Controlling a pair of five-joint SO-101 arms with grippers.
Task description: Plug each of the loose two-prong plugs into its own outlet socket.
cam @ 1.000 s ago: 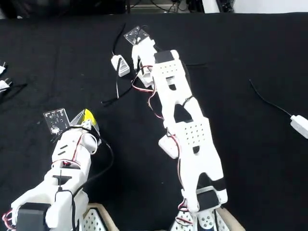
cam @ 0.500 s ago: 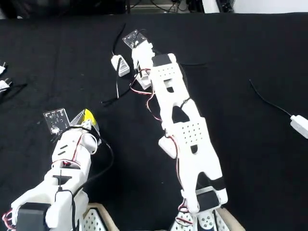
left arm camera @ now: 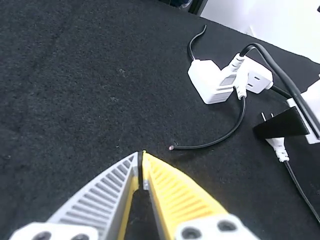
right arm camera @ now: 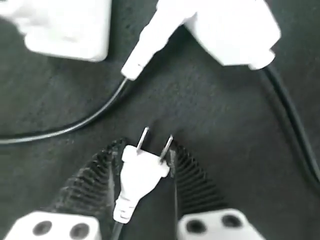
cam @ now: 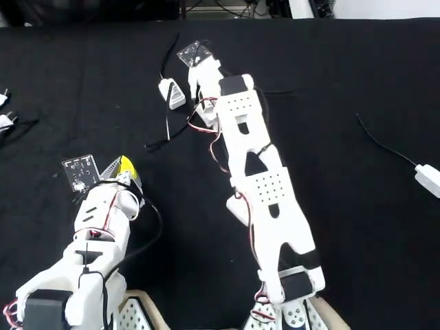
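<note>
My right gripper is shut on a white two-prong plug, its black fingers on either side and the prongs pointing out ahead. Just beyond the prongs lie a white outlet socket on a thick black cable and a white outlet block with a plug in it. The high view has the right arm stretched to the table's far middle, beside the outlet block. My left gripper is shut and holds nothing, near the front left. From the left wrist, the held plug shows beside the outlet block.
A thin black cable curls on the black cloth in front of the outlet block. Another white plug block with its cable lies at the right edge. Small white plugs sit at the far left edge.
The right arm has shifted slightly left with the plug in its gripper. The left arm has kept still.
</note>
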